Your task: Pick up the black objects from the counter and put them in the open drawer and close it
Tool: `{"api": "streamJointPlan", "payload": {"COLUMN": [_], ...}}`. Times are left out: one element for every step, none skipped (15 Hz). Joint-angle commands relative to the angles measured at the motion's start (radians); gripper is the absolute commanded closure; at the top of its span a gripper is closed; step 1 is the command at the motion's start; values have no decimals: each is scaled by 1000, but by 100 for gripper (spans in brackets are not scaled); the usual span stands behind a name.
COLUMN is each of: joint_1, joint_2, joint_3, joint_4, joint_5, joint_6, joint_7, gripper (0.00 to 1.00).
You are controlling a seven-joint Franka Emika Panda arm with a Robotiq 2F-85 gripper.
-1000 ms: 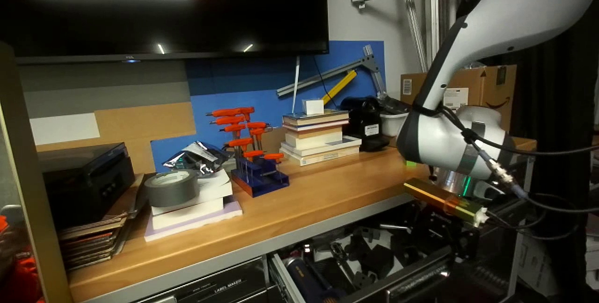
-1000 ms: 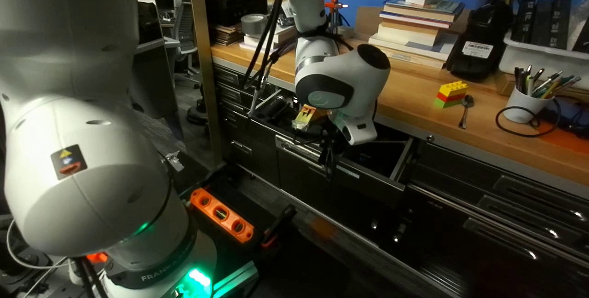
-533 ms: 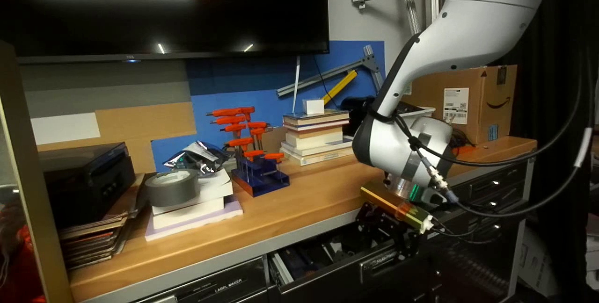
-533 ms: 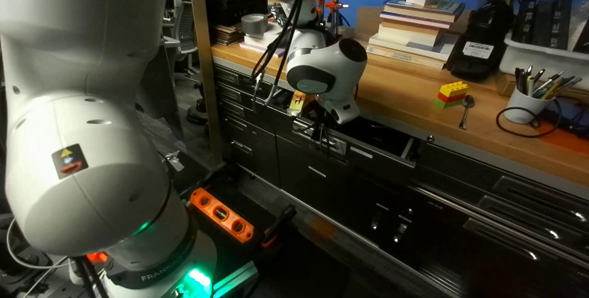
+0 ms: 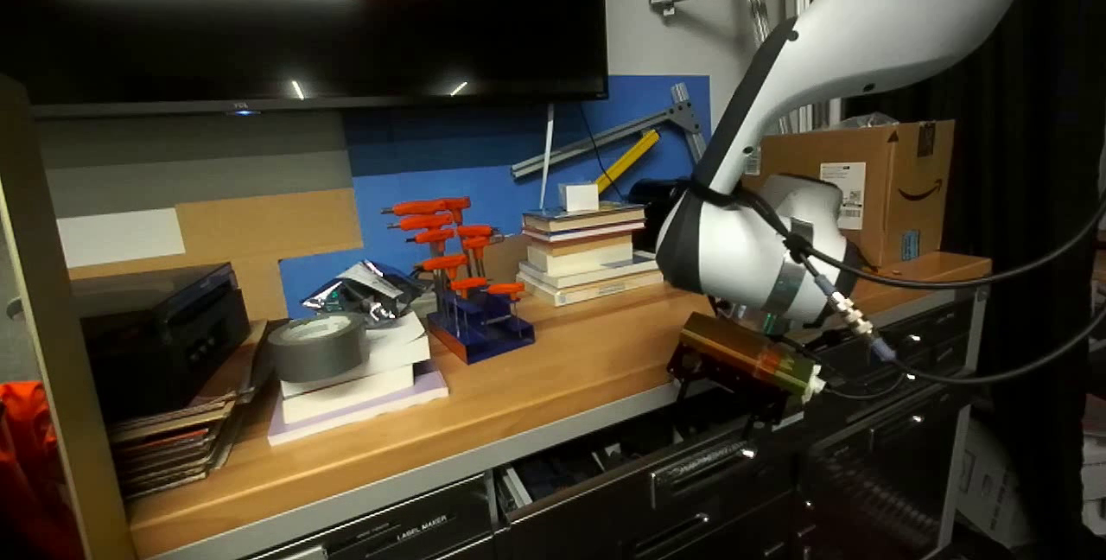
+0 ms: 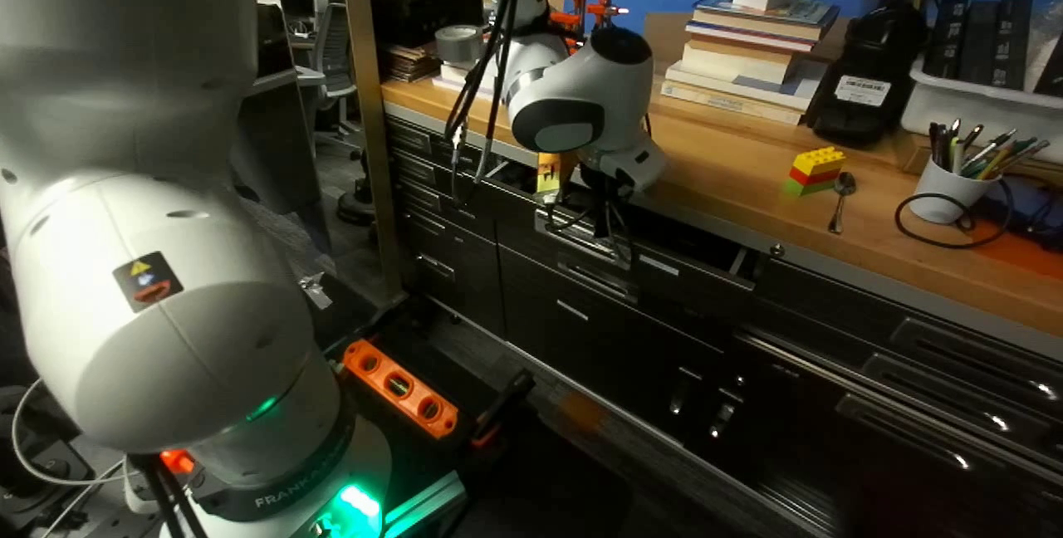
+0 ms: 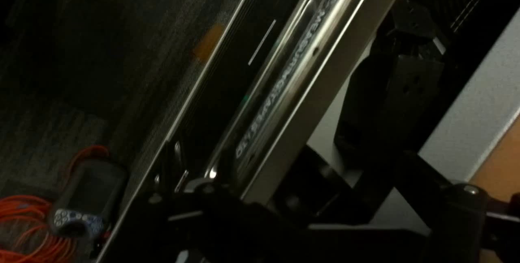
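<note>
Wrist view: the drawer stands partly out, its front rim slanting from the top, right of centre, down to the lower middle. Its long axis runs along the edge of the desk, and its front faces outward, away from the wood. Black objects lie inside, just behind the rim, the largest roughly in line with it; whether they are the ones meant by the task, I cannot tell.

Only the wrist view makes the drawer's label readable, "MEASURING TAPES" and a bit more, and shows a dark device beside orange cord on the floor. Bricks, a spoon and a pen cup sit on the desk in an exterior view; a carton shows in an exterior view.

The tool hangs tilted near the drawer's front in both exterior views. From the wrist its fingers look spread, one at lower left, one at lower right, well apart, with the drawer's inside showing between. Their tips are lost in the dark, so the exact gap, and whether either touches the drawer, I cannot tell.
</note>
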Motion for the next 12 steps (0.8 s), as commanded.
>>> {"api": "streamJointPlan", "payload": {"joint_1": [134,202,232,271,316,367,431,502,528,523,532,527], "joint_2": [-154,-157,-134,-102,-68,-40,-23,-9,2,2,-1,-8], "joint_3": [-186,-291,-362,-444,-527,-607,-689,-765,-785,-775,-767,-745], "joint_4": [-147,-179,-201,-201,-195,-183,-171,-165,-158,-151,-143,-139], "joint_5": [-190,-293,-374,-463,-552,-641,-725,-774,-815,-868,-899,-929], "joint_6": [59,70,92,77,57,13,-44,-98,-149,-194,-239,-278], "joint_7": [115,180,216,261,311,359,410,433,453,478,492,510], "gripper": [0,0,0,0,0,0,0,0,0,0,0,0]}}
